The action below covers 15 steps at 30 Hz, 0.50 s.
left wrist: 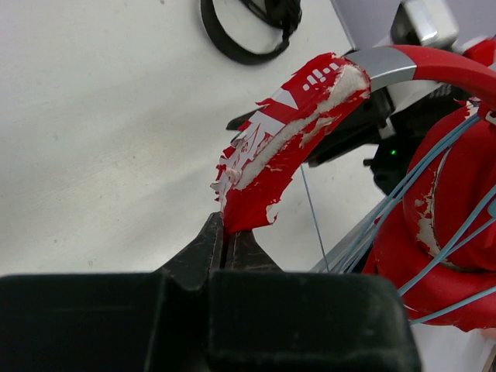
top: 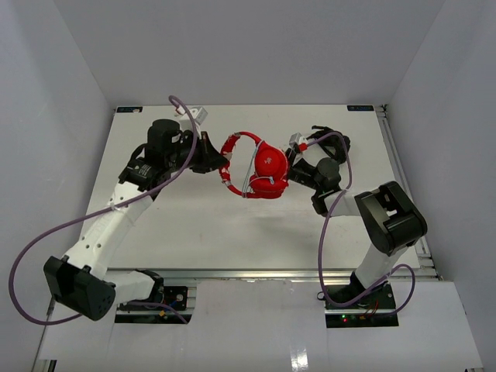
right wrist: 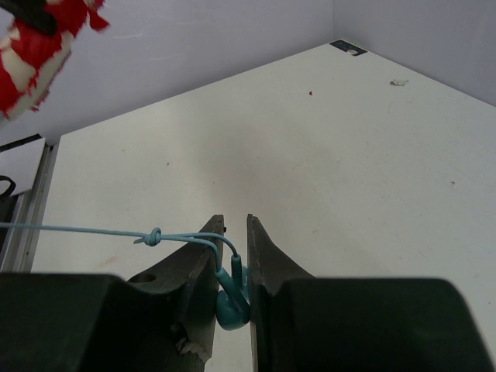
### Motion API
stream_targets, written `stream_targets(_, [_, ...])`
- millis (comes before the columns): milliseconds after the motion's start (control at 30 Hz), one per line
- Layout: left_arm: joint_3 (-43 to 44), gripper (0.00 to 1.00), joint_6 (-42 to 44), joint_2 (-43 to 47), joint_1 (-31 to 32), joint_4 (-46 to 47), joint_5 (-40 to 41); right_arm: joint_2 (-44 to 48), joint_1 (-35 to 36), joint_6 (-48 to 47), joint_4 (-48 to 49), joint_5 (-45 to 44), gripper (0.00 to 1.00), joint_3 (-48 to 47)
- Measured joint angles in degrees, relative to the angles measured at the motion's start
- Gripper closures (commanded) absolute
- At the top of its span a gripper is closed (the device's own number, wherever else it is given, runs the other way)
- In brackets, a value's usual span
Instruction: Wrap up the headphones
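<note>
Top cam hangs high, above and behind the arm bases [top: 143,288], looking down at the whole bench [top: 201,232], with the far wall [top: 248,46] up top. Left wrist cam sits right behind the left claw [left wrist: 225,232], facing right, super close to the red headphones [left wrist: 294,139]. Right wrist cam peeks past the right claw [right wrist: 235,225], low, facing left across the bench to a wall corner [right wrist: 333,23]. All three catch the headphones.
</note>
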<state>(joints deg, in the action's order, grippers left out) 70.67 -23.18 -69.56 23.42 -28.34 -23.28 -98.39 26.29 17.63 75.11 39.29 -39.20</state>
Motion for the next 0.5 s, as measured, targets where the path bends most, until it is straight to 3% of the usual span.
stream_targets(233, [0.32, 1.0, 9.38, -7.01, -0.11, -1.52, -4.62, 0.0, -1.63, -0.24, 0.02, 2.15, 0.92, 0.14])
stream_targets(500, [3.31, 1.0, 17.28, -14.12, -0.16, -5.79, -2.63, 0.0, -2.14, -4.08, -3.28, 3.66, 0.92, 0.91])
